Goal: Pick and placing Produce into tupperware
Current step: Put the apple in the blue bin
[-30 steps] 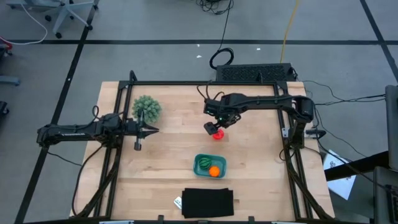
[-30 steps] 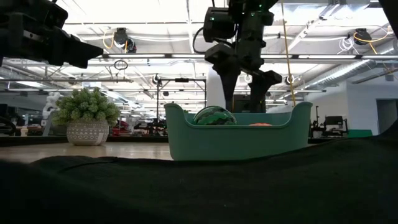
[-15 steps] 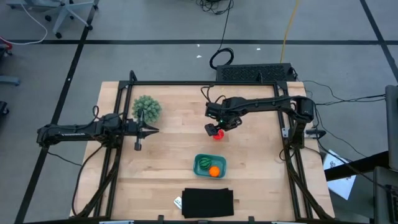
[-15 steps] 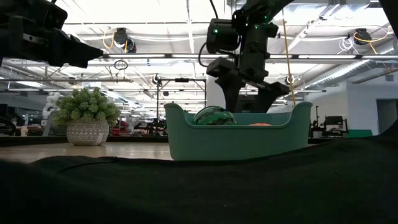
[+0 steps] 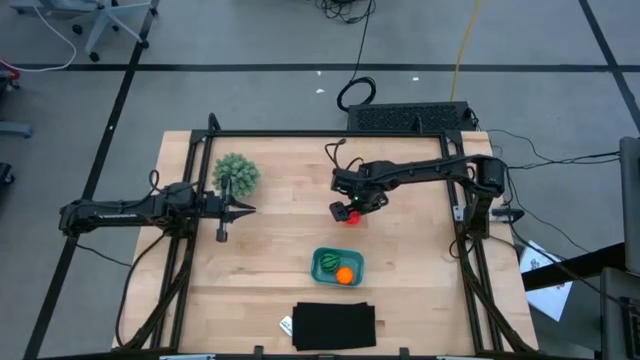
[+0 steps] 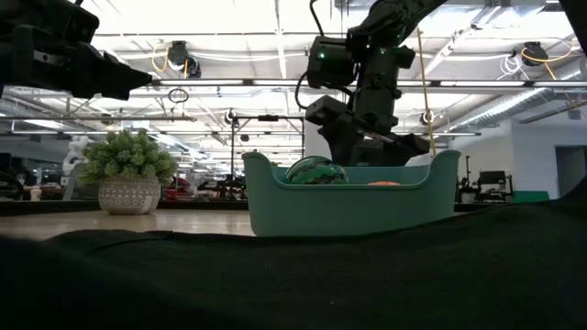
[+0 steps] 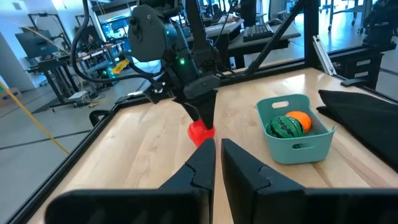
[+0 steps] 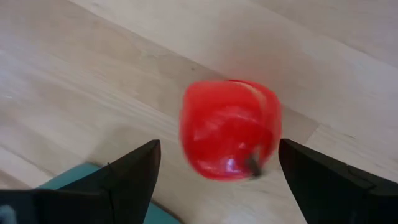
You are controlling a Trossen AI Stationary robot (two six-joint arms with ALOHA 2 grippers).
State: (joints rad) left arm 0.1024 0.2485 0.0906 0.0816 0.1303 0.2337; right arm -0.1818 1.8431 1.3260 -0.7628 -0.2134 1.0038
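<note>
Right claw [image 8: 214, 168] has lowered, straddling red piece [image 8: 230, 129].

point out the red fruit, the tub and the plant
red fruit [image 8: 230, 129], right wrist view, middle of its top
tub [image 5: 338, 267], high view, floor between the two fruits
plant [image 5: 236, 174], high view, centre of its leaves

A red piece of produce [image 8: 230, 129] lies on the pale wooden desk [image 8: 93, 74], framed between the right gripper [image 8: 217, 177]'s two dark fingers [image 8: 134, 171], which stand wide apart on either side without touching it. A teal corner of the tupperware [image 8: 74, 177] shows beside one finger.
</note>
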